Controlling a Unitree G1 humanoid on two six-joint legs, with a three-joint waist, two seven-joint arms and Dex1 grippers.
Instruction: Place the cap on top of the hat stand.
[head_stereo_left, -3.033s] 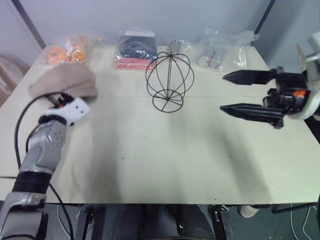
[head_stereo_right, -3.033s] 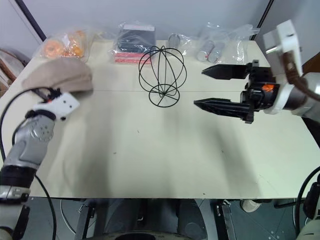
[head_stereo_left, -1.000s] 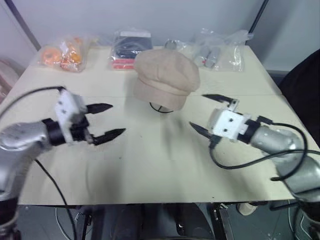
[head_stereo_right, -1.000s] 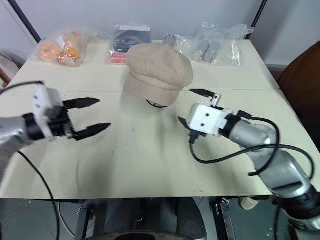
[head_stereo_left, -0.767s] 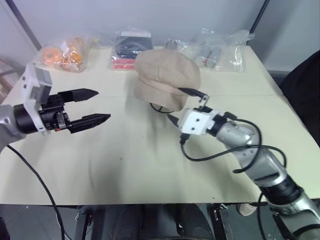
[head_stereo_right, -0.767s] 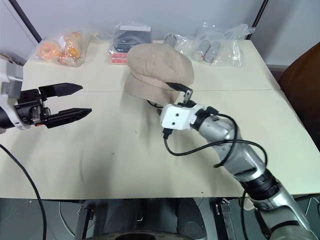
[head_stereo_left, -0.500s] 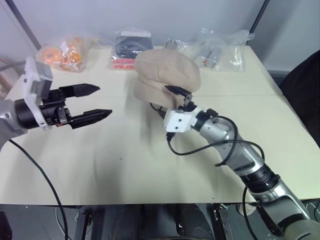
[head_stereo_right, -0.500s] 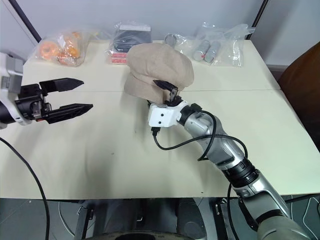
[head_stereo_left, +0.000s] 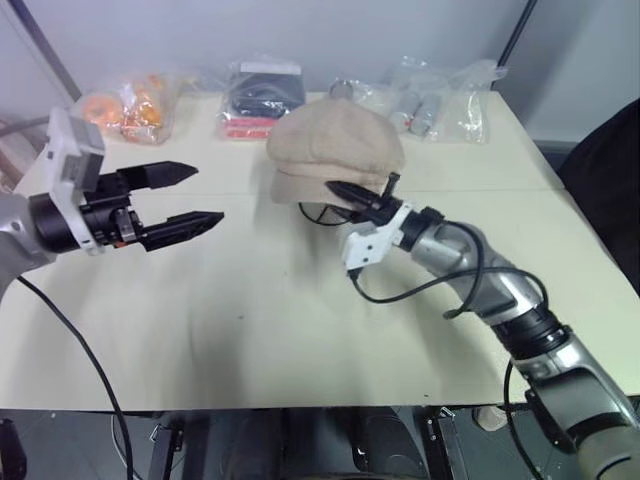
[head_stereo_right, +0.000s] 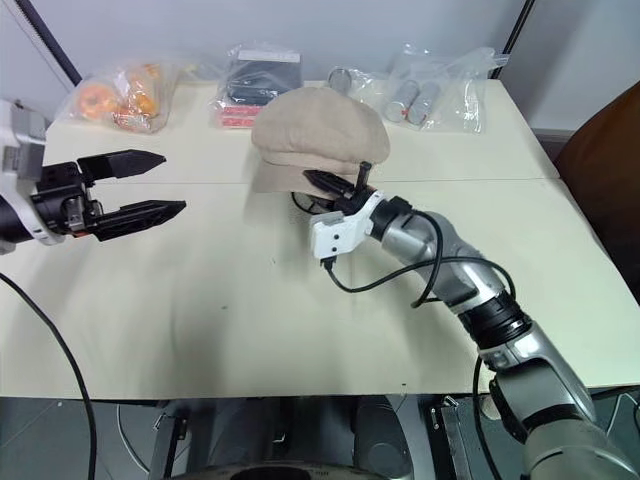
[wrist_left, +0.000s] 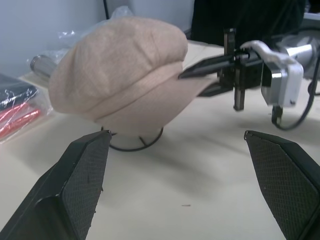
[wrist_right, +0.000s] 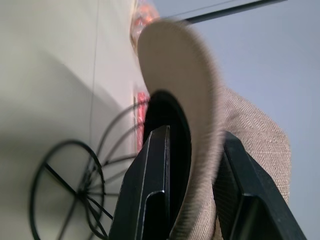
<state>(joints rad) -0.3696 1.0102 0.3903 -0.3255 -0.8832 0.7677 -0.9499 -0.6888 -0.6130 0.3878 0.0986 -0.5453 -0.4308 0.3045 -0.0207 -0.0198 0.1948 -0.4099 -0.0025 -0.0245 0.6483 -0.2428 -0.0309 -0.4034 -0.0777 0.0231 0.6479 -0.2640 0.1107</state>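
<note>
The beige-pink cap (head_stereo_left: 335, 145) sits over the black wire hat stand (wrist_left: 135, 145), and only the stand's ring base and lower wires show beneath it. My right gripper (head_stereo_left: 338, 190) reaches in from the right, shut on the cap's brim (wrist_right: 195, 105). One black finger lies above the brim and one below. My left gripper (head_stereo_left: 208, 192) hovers to the cap's left, well apart from it, open and holding nothing.
Along the table's far edge lie a bag of orange items (head_stereo_left: 125, 100), a dark packet with red trim (head_stereo_left: 262, 95) and clear bags holding cylinders (head_stereo_left: 430, 100). A dark chair back (head_stereo_left: 610, 160) stands off the right side.
My right gripper rolled and closed on the brim. The cap, which my left gripper held off to the left, now sits on the stand. The left gripper opened and moved up.
</note>
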